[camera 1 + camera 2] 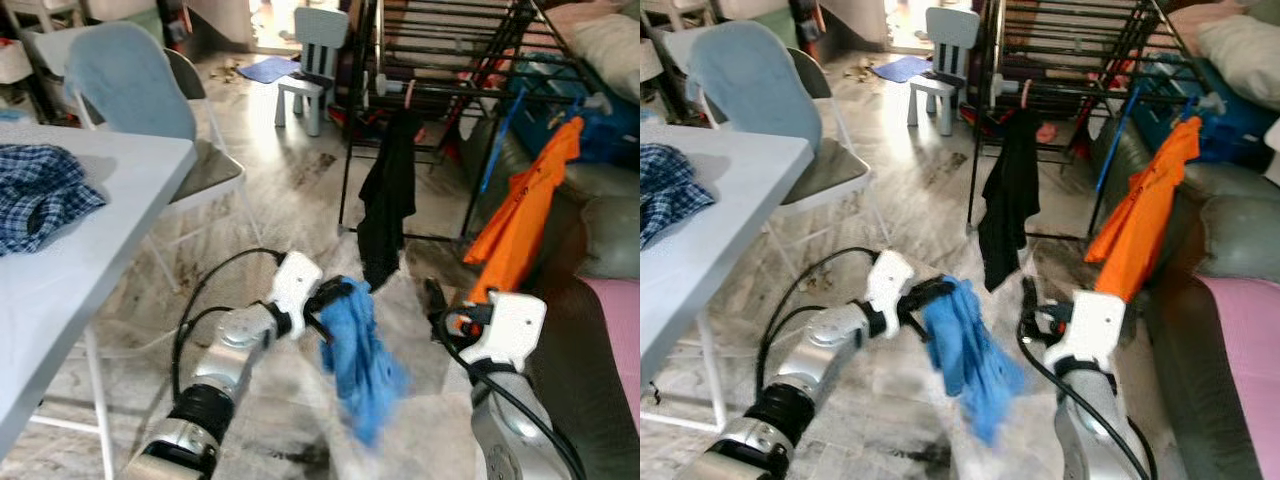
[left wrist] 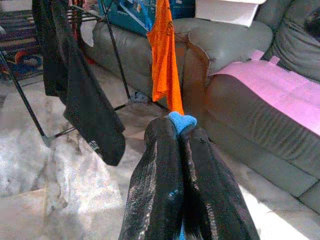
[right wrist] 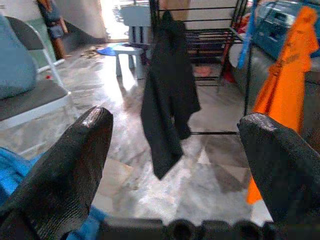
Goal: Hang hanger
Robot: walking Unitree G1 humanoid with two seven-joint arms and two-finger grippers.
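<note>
Two end effectors: left [image 1: 335, 297] pinches blue garment [image 1: 358, 355] hanging lengthwise downward; right [image 3: 175, 165] spread wide.

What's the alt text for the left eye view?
The left pincer is shut on a blue cloth hanging over a marble floor, with the right pincer open beside it. Ahead, a black garment and an orange shirt hang from a drying rack.
</note>
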